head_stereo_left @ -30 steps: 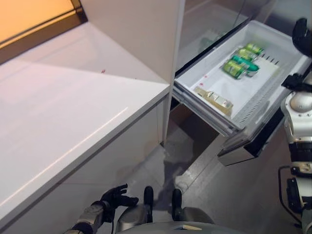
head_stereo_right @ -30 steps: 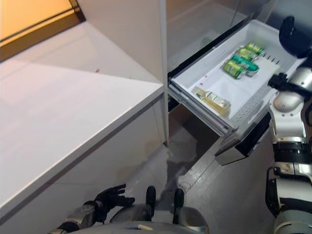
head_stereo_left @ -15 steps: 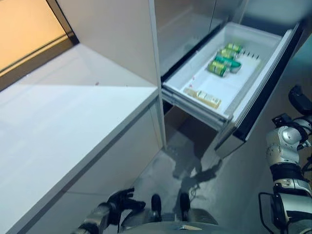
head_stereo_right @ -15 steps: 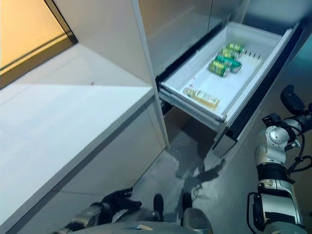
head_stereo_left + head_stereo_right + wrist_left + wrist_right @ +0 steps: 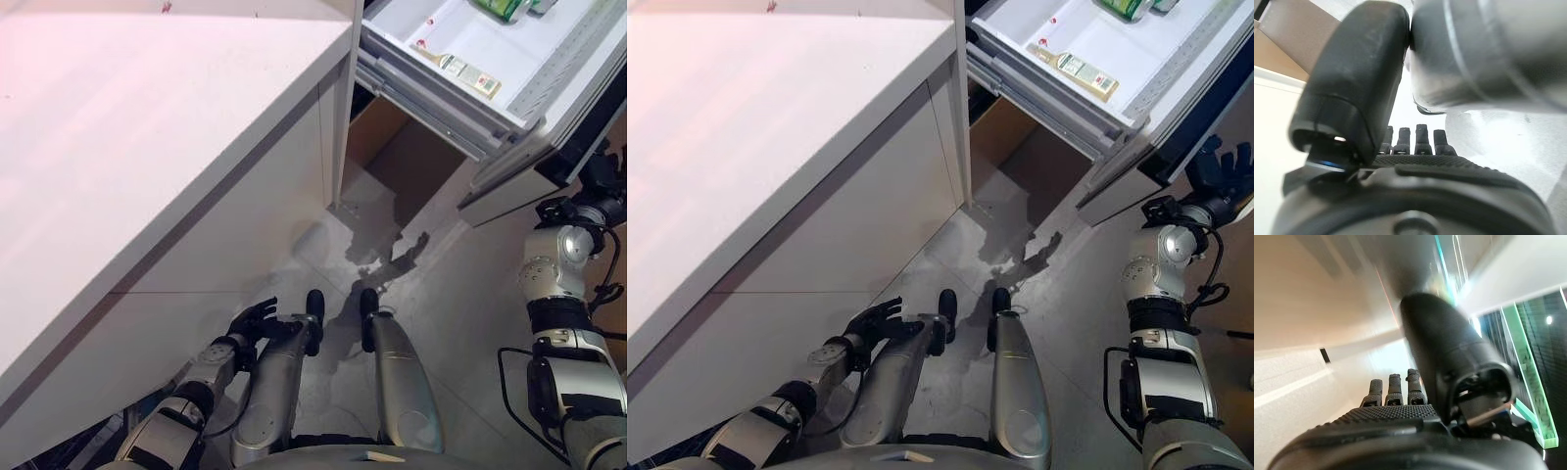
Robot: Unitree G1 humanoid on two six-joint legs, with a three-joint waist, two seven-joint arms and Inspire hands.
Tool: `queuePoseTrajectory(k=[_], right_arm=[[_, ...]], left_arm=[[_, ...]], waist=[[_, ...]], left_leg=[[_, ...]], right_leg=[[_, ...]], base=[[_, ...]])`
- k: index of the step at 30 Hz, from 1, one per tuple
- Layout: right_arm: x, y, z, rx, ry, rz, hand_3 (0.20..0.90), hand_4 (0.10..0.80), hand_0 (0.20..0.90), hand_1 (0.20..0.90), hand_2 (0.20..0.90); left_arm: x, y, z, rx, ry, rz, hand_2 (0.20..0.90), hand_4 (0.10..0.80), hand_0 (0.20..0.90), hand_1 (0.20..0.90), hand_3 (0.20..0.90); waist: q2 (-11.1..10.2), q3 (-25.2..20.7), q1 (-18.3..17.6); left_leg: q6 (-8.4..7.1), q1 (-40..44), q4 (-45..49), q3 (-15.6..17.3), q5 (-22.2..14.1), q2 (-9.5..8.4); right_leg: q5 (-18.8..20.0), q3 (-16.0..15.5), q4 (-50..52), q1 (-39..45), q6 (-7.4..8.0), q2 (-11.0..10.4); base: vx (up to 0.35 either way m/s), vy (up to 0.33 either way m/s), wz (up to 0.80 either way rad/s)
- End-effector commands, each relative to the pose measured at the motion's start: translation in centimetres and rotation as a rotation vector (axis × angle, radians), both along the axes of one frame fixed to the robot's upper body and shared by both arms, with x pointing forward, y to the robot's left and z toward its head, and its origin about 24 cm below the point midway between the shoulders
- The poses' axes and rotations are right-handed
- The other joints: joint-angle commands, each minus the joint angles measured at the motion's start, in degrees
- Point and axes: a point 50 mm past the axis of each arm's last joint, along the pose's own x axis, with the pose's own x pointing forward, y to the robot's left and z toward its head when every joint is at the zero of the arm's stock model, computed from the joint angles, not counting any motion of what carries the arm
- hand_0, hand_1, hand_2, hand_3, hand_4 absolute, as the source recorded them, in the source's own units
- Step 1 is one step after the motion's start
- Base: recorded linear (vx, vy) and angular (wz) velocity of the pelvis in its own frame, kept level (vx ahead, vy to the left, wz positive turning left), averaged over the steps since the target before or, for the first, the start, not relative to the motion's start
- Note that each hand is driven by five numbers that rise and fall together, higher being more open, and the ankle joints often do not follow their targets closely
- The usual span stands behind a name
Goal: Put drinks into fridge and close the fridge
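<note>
The fridge drawer (image 5: 549,78) stands pulled open at the upper right. Inside lie green cans (image 5: 505,8) at the view's top edge and a pale yellow drink (image 5: 468,73) on its side near the drawer's front corner. My right hand (image 5: 1225,171) is open with its fingers spread, empty, just below and to the right of the drawer's dark front panel (image 5: 588,137). My left hand (image 5: 253,321) hangs low beside the counter's front, open and empty. Its straight fingers (image 5: 1415,139) show in the left wrist view, and the right hand's fingers (image 5: 1393,387) in the right wrist view.
A long white counter (image 5: 147,117) fills the left side, its white front (image 5: 225,235) dropping to the grey floor (image 5: 460,313). A brown recess (image 5: 402,157) opens under the drawer.
The camera has tilted down, so the drawer sits higher in view. My right arm has dropped from beside the drawer to below its front. The left hand stays low.
</note>
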Motion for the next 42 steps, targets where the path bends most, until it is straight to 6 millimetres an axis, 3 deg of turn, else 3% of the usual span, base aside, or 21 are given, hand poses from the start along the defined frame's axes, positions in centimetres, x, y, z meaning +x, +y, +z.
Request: queuePoseTrajectory(k=[1,4,6,8,11,20,24,30,37,42], right_arm=[[-0.6,3.2,8.7,-0.512,-0.243,0.147,0.9,0.8,0.9,0.9,0.9],[-0.9,5.2,10.2,-0.624,-0.304,0.225,0.9,0.8,0.9,0.9,0.9],[-1.4,7.9,11.9,-0.775,-0.371,0.311,0.9,0.8,0.9,0.9,0.9],[-1.6,8.7,12.3,-0.806,-0.391,0.35,0.9,0.8,0.9,0.9,0.9],[-1.8,11.9,13.6,-0.939,-0.455,0.49,0.9,0.8,0.9,0.9,0.9],[-2.3,16.9,16.2,-1.26,-0.516,0.646,0.9,0.8,0.9,0.9,0.9],[-2.3,17.3,16.7,-1.254,-0.537,0.676,0.9,0.8,0.9,0.9,0.9],[-2.2,15.8,17.2,-1.078,-0.601,0.589,0.9,0.8,0.9,0.9,0.9],[-4.8,13.1,17.3,-0.921,-0.779,0.1,0.9,0.8,0.9,0.9,0.9],[-6.5,12.2,16.4,-0.928,-0.816,-0.084,0.9,0.8,0.9,0.9,0.9]], left_arm=[[-5.2,1.5,-3.1,0.063,0.155,0.049,0.9,0.8,0.9,0.9,0.9],[-5.4,1.5,-3.1,0.065,0.151,0.044,0.9,0.8,0.9,0.9,0.9],[-5.9,1.7,-3.3,0.061,0.152,0.048,0.9,0.8,0.9,0.9,0.9],[-6.0,1.7,-3.3,0.061,0.154,0.048,0.9,0.8,0.9,0.9,0.9],[-6.8,1.6,-3.7,0.062,0.165,0.035,0.9,0.8,0.9,0.9,0.9],[-8.0,2.3,-4.0,0.085,0.192,0.0,0.9,0.8,0.9,0.9,0.9],[-8.5,3.1,-4.1,0.097,0.211,-0.006,0.9,0.8,0.9,0.9,0.9],[-9.0,3.3,-4.3,0.107,0.23,-0.019,0.9,0.8,0.9,0.9,0.9],[-9.7,2.8,-4.7,0.112,0.249,-0.021,0.9,0.8,0.9,0.9,0.9],[-10.6,3.1,-5.0,0.12,0.289,-0.016,0.9,0.8,0.9,0.9,0.9]], waist=[[-1.51,-3.45,0.94],[-1.53,-3.34,0.99],[-1.57,-3.35,1.12],[-1.59,-3.42,1.17],[-1.73,-3.68,1.92],[-1.73,-4.58,4.24],[-1.93,-5.16,4.84],[-2.01,-6.86,5.06],[-1.8,-10.0,4.33],[-1.65,-13.24,3.37]], left_leg=[[0.46,-0.08,11.32,-1.49,-12.35,-1.56],[0.36,-0.4,11.37,-1.55,-12.11,-1.64],[0.14,-0.42,11.21,-1.65,-11.86,-1.67],[0.08,-0.39,11.21,-1.7,-11.77,-1.72],[-0.27,0.34,10.78,-2.18,-11.43,-1.89],[-0.85,3.43,7.02,-4.2,-9.28,-2.34],[-1.04,5.69,4.31,-4.92,-8.27,-2.27],[-1.34,9.52,-0.64,-5.6,-6.81,-2.05],[-1.38,15.06,-7.99,-5.73,-4.75,-1.58],[-1.64,19.44,-13.88,-5.74,-3.2,-1.08]], right_leg=[[-3.4,-2.48,4.54,2.68,-3.05,0.28],[-3.47,-2.55,4.85,2.29,-3.08,0.44],[-3.66,-2.61,5.16,2.11,-3.11,0.57],[-3.72,-2.69,5.31,2.1,-3.13,0.59],[-3.94,-3.05,5.17,2.97,-3.2,0.35],[-3.01,-4.03,2.38,6.41,-2.67,-0.45],[-2.23,-4.32,-0.01,8.78,-2.16,-0.94],[-0.73,-4.48,-4.96,12.71,-1.17,-1.51],[1.11,-4.11,-11.94,17.69,0.11,-1.51],[2.54,-3.85,-17.5,21.38,0.87,-1.37]], base=[[0.016,0.008,-0.07],[0.002,0.003,-0.07],[0.008,0.005,-0.21],[0.027,-0.004,-0.15],[0.061,-0.014,-0.04],[0.063,-0.023,0.12],[0.062,-0.009,-0.04],[0.059,0.006,0.25],[0.025,0.007,0.06],[0.007,0.007,-0.02]])
